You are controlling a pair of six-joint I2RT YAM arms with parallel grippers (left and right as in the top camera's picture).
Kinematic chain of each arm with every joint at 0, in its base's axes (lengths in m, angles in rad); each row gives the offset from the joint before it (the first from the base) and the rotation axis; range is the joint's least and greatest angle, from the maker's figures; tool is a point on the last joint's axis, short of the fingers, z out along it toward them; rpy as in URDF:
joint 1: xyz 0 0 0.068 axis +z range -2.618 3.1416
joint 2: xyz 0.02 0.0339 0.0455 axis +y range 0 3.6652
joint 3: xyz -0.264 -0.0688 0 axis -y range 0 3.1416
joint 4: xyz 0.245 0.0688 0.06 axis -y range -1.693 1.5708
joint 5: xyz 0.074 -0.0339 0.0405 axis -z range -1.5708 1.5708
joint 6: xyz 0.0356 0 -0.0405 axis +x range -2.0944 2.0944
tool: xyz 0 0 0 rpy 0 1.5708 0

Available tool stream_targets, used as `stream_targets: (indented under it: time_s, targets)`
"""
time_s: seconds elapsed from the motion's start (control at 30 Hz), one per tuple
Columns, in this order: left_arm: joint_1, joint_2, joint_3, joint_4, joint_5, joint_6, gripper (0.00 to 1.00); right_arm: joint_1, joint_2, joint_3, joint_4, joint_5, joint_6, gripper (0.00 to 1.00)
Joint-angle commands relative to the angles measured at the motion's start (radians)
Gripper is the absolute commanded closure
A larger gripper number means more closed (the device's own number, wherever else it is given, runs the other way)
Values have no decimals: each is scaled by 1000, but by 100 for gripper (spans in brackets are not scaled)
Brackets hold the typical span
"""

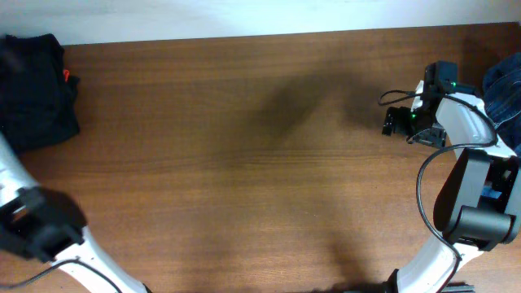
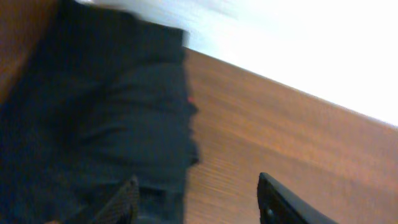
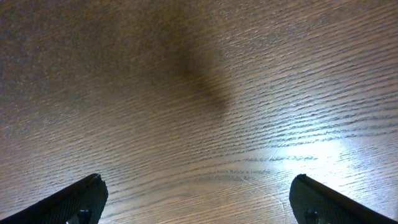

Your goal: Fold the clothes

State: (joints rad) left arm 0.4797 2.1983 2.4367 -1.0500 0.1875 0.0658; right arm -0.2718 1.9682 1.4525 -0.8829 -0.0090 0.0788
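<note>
Though bunched rather than laid flat, sits in a compact heap at the far left corner of the brown wood-grain counter (image 1: 244, 179), close to the pale wall: plain black soft cloth garment (image 1: 32, 89). Shows a small orange-red spot (image 1: 67, 76) at its right edge. Fills the left half of the blurred left wrist view, dark and creased, with bare wood to its right. Hangs near that heap with its fingers set apart, holding nothing: black two-finger left tool (image 2: 199, 202); one finger (image 2: 127, 199) seen in front of the cloth's edge, the other over bare wood; cannot tell whether the first touches the cloth. Hovers on the opposite side, well apart from the black heap, over bare wood: black two-finger right tool (image 3: 202, 208), spread wide, nothing between its fingertips, only wood grain and a soft dark shadow below. Lies at the far right edge of the overhead view, partly cut off, beside the right arm: rumpled blue cloth (image 1: 505, 85). Carries small green lights near the wrist: white and black right arm (image 1: 464, 122). Blurred at the lower left of the overhead view: white and black left arm (image 1: 37, 220).
</note>
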Motion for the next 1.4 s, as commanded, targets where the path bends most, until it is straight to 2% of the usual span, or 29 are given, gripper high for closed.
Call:
stream_targets:
  time_s: [0.0, 0.1, 0.23, 0.5, 0.73, 0.9, 1.03, 1.17, 1.27, 1.37]
  targets:
    - [-124, 3, 0, -5, -274, 136, 35, -4, -19, 14, 0, -5, 7, 1]
    - [-211, 5, 0, -6, -426, 195, 28, -4, -19, 14, 0, -5, 7, 1]
    - [-291, 19, -11, -11, -584, 237, 25, -4, -19, 14, 0, -5, 7, 1]
    - [-320, 78, -78, -19, -838, 377, 22, -4, -19, 14, 0, -5, 7, 1]
    - [-317, 110, -87, 35, -838, 582, 22, -4, -19, 14, 0, -5, 7, 2]
    - [-288, 134, -87, 54, -839, 603, 23, -4, -19, 14, 0, -5, 7, 1]
    - [-248, 160, -94, 50, -830, 613, 28, -4, -19, 14, 0, -5, 7, 1]
    - [-216, 177, -135, 55, -750, 591, 27, -4, -19, 14, 0, -5, 7, 1]
    - [-208, 179, -176, 92, -748, 532, 27, -4, -19, 14, 0, -5, 7, 1]
    - [-206, 179, -215, 138, -744, 529, 24, -4, -19, 14, 1, -5, 7, 1]
